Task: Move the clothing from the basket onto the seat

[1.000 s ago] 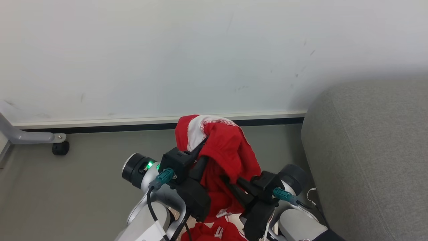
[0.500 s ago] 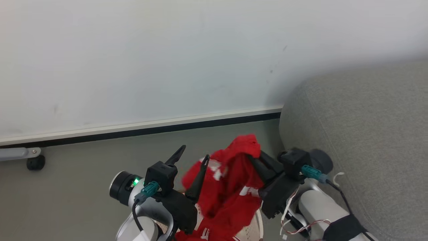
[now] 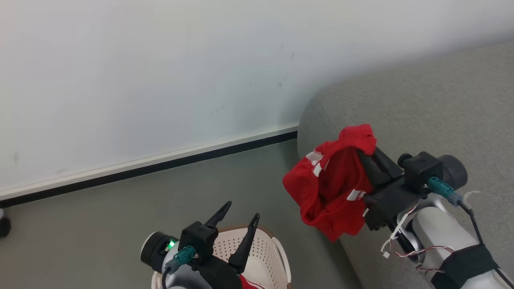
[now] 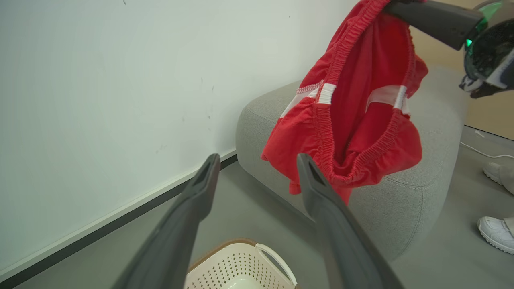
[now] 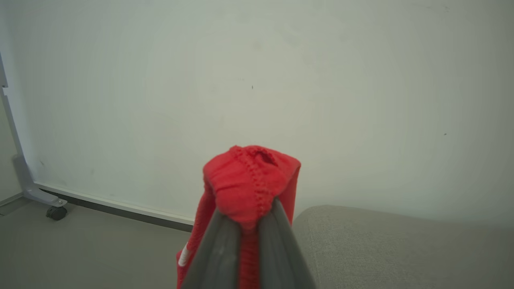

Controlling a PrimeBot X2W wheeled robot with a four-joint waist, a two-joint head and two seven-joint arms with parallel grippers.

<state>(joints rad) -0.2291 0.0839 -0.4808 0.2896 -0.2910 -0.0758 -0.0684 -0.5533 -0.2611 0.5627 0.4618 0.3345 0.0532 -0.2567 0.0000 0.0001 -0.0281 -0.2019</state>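
The red clothing (image 3: 327, 188) with white striped trim hangs from my right gripper (image 3: 363, 149), which is shut on its elastic band, at the rounded end of the light-grey seat (image 3: 421, 108). In the right wrist view the clothing (image 5: 251, 176) bunches over the shut gripper (image 5: 249, 216). My left gripper (image 3: 243, 209) is open and empty above the cream basket (image 3: 277, 251), apart from the garment. More red fabric (image 3: 251, 283) lies in the basket. The left wrist view shows its open gripper (image 4: 257, 164), the hanging clothing (image 4: 353, 120), the seat (image 4: 421, 192) and the basket (image 4: 241, 265).
A white wall with a dark baseboard (image 3: 160, 166) runs behind, above grey floor. A grey frame on a caster (image 5: 54, 212) stands far left. A person's white shoes (image 4: 496, 233) rest on the floor beyond the seat, and a white cable (image 4: 484, 151) lies near them.
My left gripper has opened and let go of the clothing, and now sits lower over the basket. The right gripper carried the garment to the seat's end. The head camera turned right.
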